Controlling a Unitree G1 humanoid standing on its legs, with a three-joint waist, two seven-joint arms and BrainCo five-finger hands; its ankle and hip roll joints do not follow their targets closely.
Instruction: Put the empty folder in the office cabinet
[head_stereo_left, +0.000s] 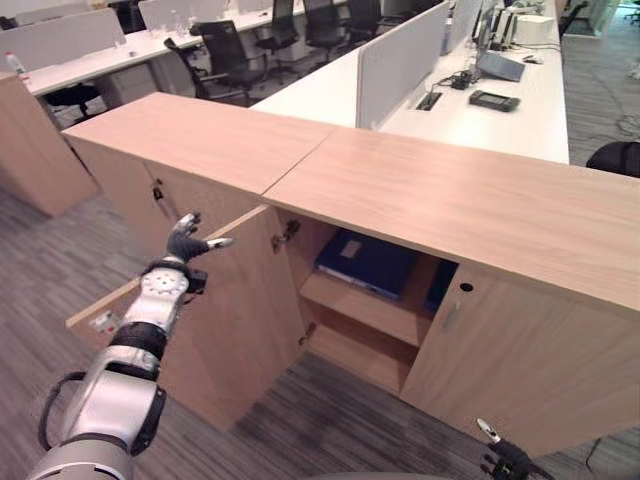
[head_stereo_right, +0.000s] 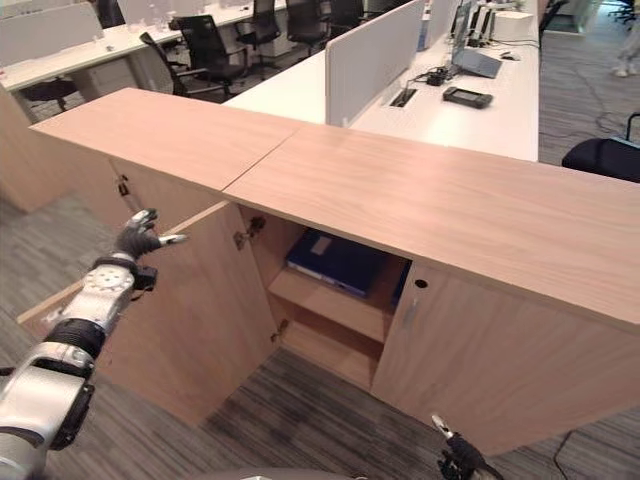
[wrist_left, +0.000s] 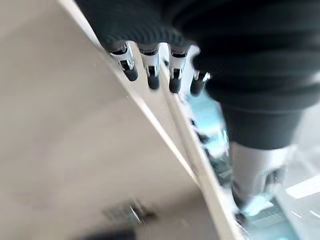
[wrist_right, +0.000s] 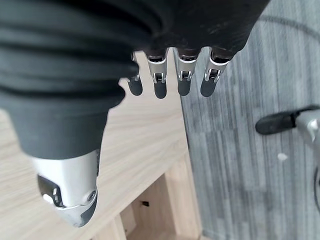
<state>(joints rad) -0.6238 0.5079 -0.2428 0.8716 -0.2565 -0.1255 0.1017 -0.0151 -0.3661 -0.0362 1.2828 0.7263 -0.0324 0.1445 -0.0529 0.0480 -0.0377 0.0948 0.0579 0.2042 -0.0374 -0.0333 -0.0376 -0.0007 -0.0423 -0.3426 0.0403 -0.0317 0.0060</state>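
A blue folder (head_stereo_left: 366, 262) lies flat on the upper shelf inside the open wooden cabinet (head_stereo_left: 440, 200). The cabinet's left door (head_stereo_left: 215, 320) stands swung out toward me. My left hand (head_stereo_left: 186, 241) is raised at the door's top edge, fingers straight and spread, holding nothing; its fingertips (wrist_left: 151, 82) show against the door edge in the left wrist view. My right hand (head_stereo_left: 505, 458) hangs low in front of the shut right door (head_stereo_left: 520, 360), fingers (wrist_right: 182, 85) relaxed and empty.
A lower shelf (head_stereo_left: 355, 350) sits under the folder. Another dark blue item (head_stereo_left: 441, 285) stands at the shelf's right. Behind the cabinet are white desks (head_stereo_left: 470, 110) with dividers, office chairs (head_stereo_left: 225, 55) and a second cabinet (head_stereo_left: 30, 150) at far left. Grey carpet (head_stereo_left: 330, 420) lies in front.
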